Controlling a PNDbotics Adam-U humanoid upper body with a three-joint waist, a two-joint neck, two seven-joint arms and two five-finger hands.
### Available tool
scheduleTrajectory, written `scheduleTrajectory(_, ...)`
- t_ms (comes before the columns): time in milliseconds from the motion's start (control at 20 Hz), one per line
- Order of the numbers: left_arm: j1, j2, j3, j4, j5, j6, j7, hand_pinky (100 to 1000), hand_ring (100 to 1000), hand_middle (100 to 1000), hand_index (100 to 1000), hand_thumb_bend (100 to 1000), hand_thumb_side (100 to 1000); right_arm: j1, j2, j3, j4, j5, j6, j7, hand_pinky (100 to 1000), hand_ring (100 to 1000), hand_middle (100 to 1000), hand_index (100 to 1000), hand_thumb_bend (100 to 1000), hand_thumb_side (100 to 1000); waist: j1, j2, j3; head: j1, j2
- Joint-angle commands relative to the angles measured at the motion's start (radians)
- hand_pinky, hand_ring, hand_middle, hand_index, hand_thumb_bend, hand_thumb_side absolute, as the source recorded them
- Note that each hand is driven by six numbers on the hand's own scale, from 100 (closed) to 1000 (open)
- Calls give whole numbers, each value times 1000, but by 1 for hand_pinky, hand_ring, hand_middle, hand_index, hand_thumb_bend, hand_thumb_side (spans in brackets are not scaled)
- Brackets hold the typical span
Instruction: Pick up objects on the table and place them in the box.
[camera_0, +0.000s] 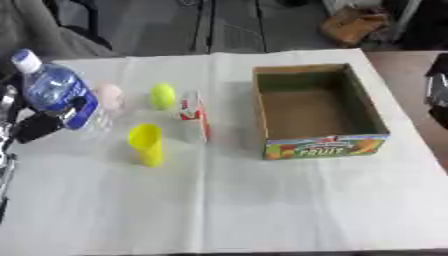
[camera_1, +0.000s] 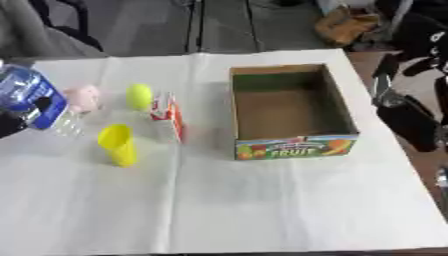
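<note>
A clear water bottle (camera_0: 54, 90) with a white cap and blue label leans at the table's left edge. My left hand (camera_0: 39, 126) is curled round its lower part, one dark finger across the label. Beside it lie a pink object (camera_0: 111, 95), a yellow-green ball (camera_0: 162, 96), a small red and white carton (camera_0: 194, 116) and a yellow cup (camera_0: 147, 144) standing upright. The open cardboard fruit box (camera_0: 359, 102) stands empty right of centre. My right hand (camera_1: 409, 122) hangs dark beyond the white paper's right edge, beside the box.
White paper (camera_0: 227, 200) covers the table, and its broad near half holds nothing. A brown tabletop strip (camera_1: 420, 170) shows at the right. Beyond the far edge are the floor, a chair and a brown bag (camera_0: 354, 24).
</note>
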Motion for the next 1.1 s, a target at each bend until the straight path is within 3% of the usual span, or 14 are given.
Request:
scheduleTrajectory(50, -78, 77, -49, -45, 20, -11, -44, 445, 472, 561, 813, 586, 287, -22, -11, -3, -22, -6, -5, 4, 552, 643, 753, 920, 100, 355, 2, -12, -11, 10, -14)
scheduleTrajectory(250, -203, 103, -141, 10, 28, -57, -115, 458, 478, 569, 818, 611, 294, -38, -13, 6, -22, -11, -13, 12, 553, 643, 753, 920, 100, 354, 9, -5, -44, 27, -29)
scheduleTrajectory(300, -232, 104, -162, 34, 27, -74, -135, 466, 482, 572, 821, 746, 264, -42, -13, 8, -22, -12, -15, 14, 553, 644, 754, 920, 100, 358, 10, -3, -52, 31, -32)
scheduleTrajectory(350, -262, 102, -184, 62, 23, -94, -159, 466, 482, 572, 821, 625, 305, -48, -14, 11, -22, -13, -17, 17, 553, 644, 754, 920, 100, 344, 12, -1, -60, 35, -36)
scheduleTrajectory(650, -395, 26, -263, 229, 2, -234, -241, 471, 483, 573, 824, 612, 334, -79, -17, 26, -22, -19, -34, 29, 555, 645, 755, 918, 100, 312, 20, 14, -104, 61, -52)
scheduleTrajectory(900, -459, -65, -279, 349, -23, -331, -244, 468, 481, 567, 827, 588, 356, -103, -15, 37, -22, -23, -57, 33, 557, 646, 756, 915, 100, 274, 22, 29, -139, 79, -67)
scheduleTrajectory(1100, -481, -120, -279, 414, -28, -365, -232, 466, 479, 564, 826, 586, 380, -114, -11, 41, -22, -24, -69, 34, 557, 646, 756, 914, 100, 265, 22, 37, -158, 85, -75)
